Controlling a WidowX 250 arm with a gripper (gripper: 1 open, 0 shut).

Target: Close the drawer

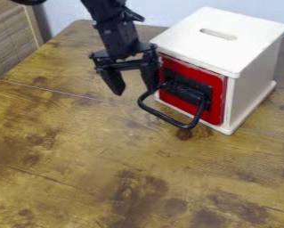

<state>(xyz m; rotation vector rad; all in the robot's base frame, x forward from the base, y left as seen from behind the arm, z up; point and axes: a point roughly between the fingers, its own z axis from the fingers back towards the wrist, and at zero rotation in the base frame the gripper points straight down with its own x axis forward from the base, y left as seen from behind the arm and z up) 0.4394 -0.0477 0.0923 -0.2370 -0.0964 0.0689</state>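
I see my claw (128, 81) spread wide, empty, just left of the drawer (187, 85) (red front, black loop handle (172, 111)), above the surface (73, 160).

A worn, brown wooden plank worktop (96, 169) is filling most of the view, spreading below and to the left of the black claw (130, 83). Its boards are running diagonally, with dark stains and scuffs showing along the grain, and pale patches are catching soft, even light. A straight seam between planks is crossing just left of the claw. Up and to the left of the claw, beyond the worktop's edge, a grey-brown panel with horizontal wooden slats (13, 40) is standing. Above and to the right of the claw, a plain pale wall (180, 9) is showing behind the worktop's far edge.
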